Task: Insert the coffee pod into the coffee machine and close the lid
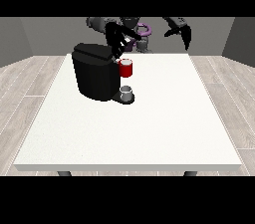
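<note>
Front view: robot hand over machine top

Robot hand at view's left (117, 41) hangs above coffee machine (94, 71); fingers point down, can't tell if holding anything. Red thing at the machine (126, 68) just below it; grey thing (126, 93) lower, on the base. Pod is the red thing. Best approach: lower straight, slow. Robot hand at view's right (182, 30) raised off table (149, 133), fingers relaxed, idle.

- The coffee machine (94, 76) stands on the table (149, 133), near its far left corner.
- A cup (127, 93) sits on the machine's base, at its right side.
- A red thing at the machine (126, 68) sits directly above the cup.
</note>
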Action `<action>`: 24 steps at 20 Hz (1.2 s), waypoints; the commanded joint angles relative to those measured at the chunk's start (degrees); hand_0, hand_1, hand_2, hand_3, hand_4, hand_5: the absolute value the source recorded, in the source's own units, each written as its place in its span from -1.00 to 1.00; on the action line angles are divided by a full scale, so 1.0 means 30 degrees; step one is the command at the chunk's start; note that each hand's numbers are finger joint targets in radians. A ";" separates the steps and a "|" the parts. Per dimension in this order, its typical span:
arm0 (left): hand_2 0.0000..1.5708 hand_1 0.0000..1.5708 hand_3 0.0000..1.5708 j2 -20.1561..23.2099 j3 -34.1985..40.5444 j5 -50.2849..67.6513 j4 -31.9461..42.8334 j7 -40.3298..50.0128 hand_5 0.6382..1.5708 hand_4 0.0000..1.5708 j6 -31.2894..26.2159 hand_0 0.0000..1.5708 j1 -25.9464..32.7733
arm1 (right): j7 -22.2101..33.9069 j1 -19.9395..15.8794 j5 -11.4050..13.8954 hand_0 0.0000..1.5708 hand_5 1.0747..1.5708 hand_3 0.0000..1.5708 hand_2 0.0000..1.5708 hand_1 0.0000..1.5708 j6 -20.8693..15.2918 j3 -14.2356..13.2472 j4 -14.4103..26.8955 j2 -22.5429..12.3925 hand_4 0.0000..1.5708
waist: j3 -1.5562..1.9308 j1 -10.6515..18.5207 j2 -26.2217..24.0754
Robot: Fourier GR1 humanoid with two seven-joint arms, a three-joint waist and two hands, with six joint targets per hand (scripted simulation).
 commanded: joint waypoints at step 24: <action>-1.00 -1.00 -1.00 0.0802 0.0520 0.0953 -0.0103 -0.0575 1.00 -0.65 -0.0904 -1.00 -0.2154 | -0.4973 -0.7465 0.0942 -1.00 1.00 -1.00 -1.00 -1.00 0.0203 0.0781 0.3607 0.1923 -0.87 | -0.0596 0.2676 0.3521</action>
